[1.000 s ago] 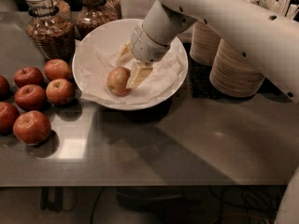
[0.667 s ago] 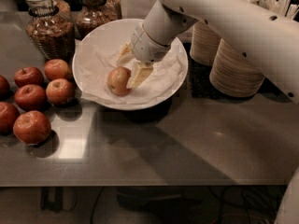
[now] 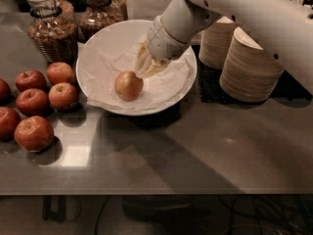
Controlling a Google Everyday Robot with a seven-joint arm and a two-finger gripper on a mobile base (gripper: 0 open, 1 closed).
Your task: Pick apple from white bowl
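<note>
The pale red-orange apple (image 3: pixel 128 85) lies on crumpled white paper in the left middle of the wide white bowl (image 3: pixel 100 35). My gripper (image 3: pixel 145 66) hangs over the bowl on the white arm that comes in from the upper right. It is just above and to the right of the apple, close to it. The apple rests on the paper and is not lifted.
Several darker red apples (image 3: pixel 33 132) lie on the grey table left of the bowl. Two glass jars (image 3: pixel 51 31) stand behind them. Stacks of beige paper bowls (image 3: pixel 249 67) stand right of the white bowl. The table's front edge runs along the bottom.
The gripper has drawn back slightly up and away from the apple. The apple still lies in the bowl at the same spot.
</note>
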